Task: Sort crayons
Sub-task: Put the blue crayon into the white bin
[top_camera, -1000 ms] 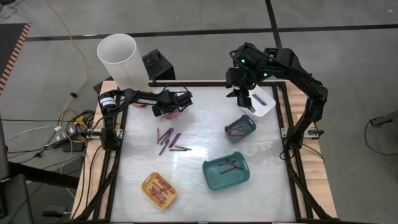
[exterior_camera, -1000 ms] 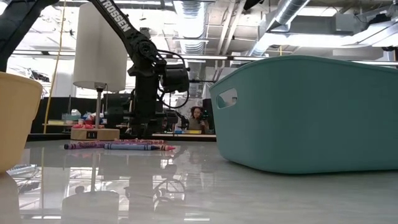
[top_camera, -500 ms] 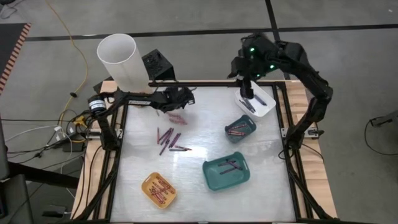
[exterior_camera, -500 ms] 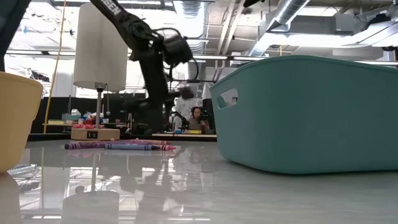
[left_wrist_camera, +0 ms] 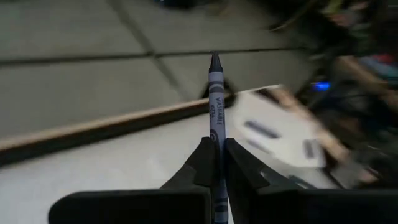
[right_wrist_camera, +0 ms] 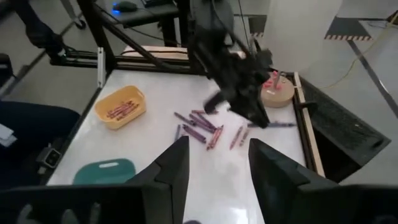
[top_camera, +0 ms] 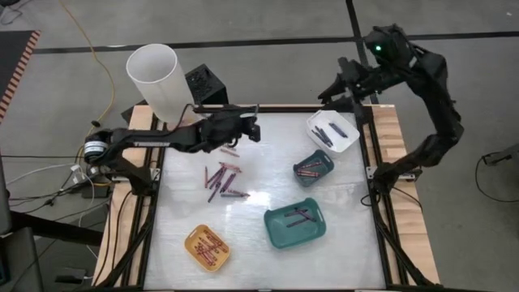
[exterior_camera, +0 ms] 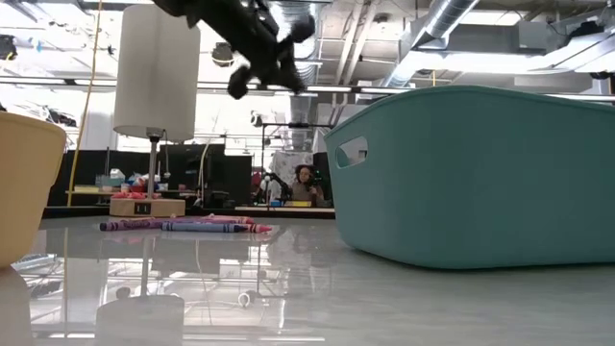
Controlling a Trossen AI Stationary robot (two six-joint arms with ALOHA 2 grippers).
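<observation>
— Held crayon (left_wrist_camera: 215,93): which way?
— Clamped tight between the left gripper (left_wrist_camera: 215,163) fingers, long axis running straight out along them, pointed tip forward and away from the wrist. Grey-blue wrapper; lower end hidden in the grip.

— Where over the table?
— Above the top edge, about 11 o'clock from centre, left gripper (top_camera: 253,130) reaching toward 3 o'clock — crayon itself too small to make out from overhead.

— Other crayons?
— Loose cluster (top_camera: 220,180) at 9 o'clock of centre, mostly lying near 12-to-6. More in the yellow tray (top_camera: 208,247), two teal trays (top_camera: 295,226) and the white tray (top_camera: 333,131) at 1 o'clock.

— Right gripper (top_camera: 340,83)?
— Raised beyond the table's top edge at 1 o'clock, fingers (right_wrist_camera: 173,165) spread apart, nothing between.

— Hard to read?
— Low view: big teal tray cut off at the right edge.
</observation>
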